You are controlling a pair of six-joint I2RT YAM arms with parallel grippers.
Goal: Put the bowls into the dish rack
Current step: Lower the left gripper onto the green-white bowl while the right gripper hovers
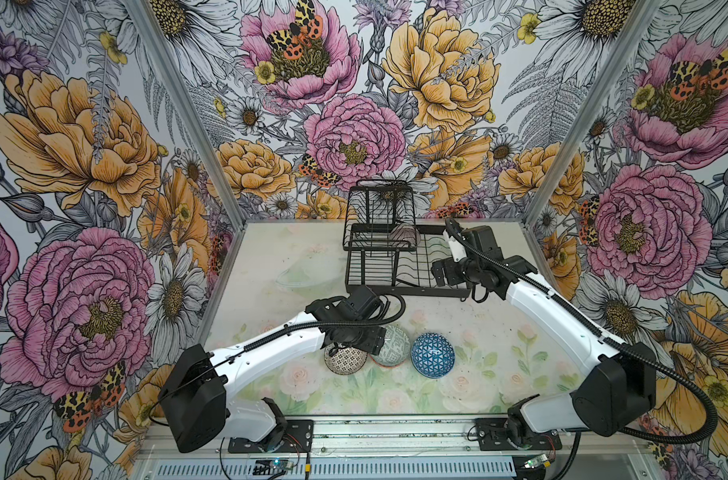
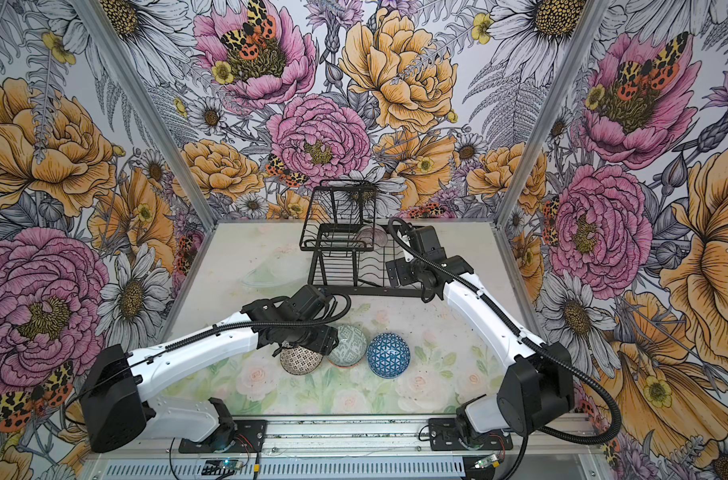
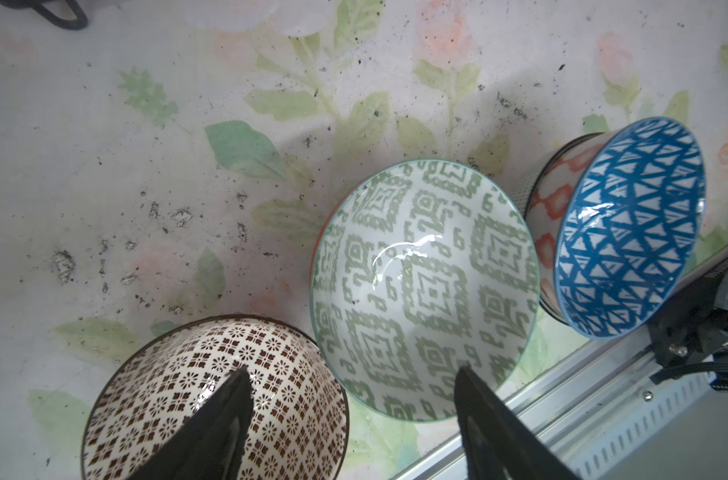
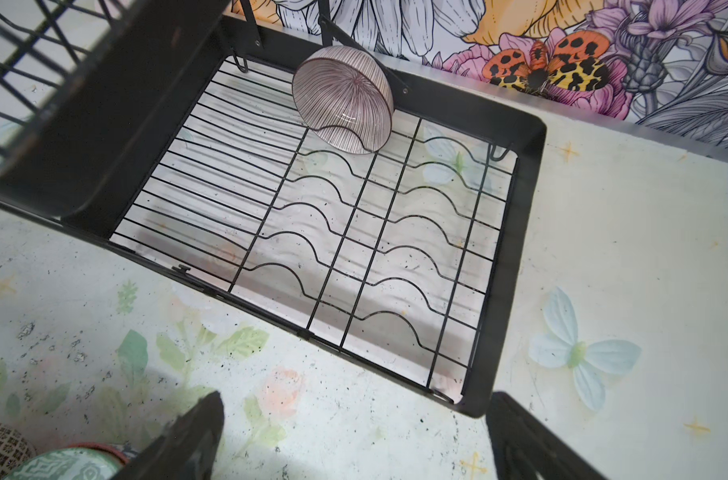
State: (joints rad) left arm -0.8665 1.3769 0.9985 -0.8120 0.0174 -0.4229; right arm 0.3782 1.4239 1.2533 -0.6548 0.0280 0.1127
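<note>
We've got loads of room in the black wire dish rack (image 4: 508,249): just one pink-striped ceramic bowl (image 4: 343,99) leans at the far slots, and the rest of the wavy wires are free. The raised black basket tier (image 4: 117,108) roofs one end. Up front, the brown-dotted bowl (image 3: 154,395), grey-green patterned bowl (image 3: 424,286) and blue-triangled bowl (image 3: 628,228) crowd together, hardly any gap between. The floral tabletop (image 1: 437,316) between them and the rack is open.
</note>
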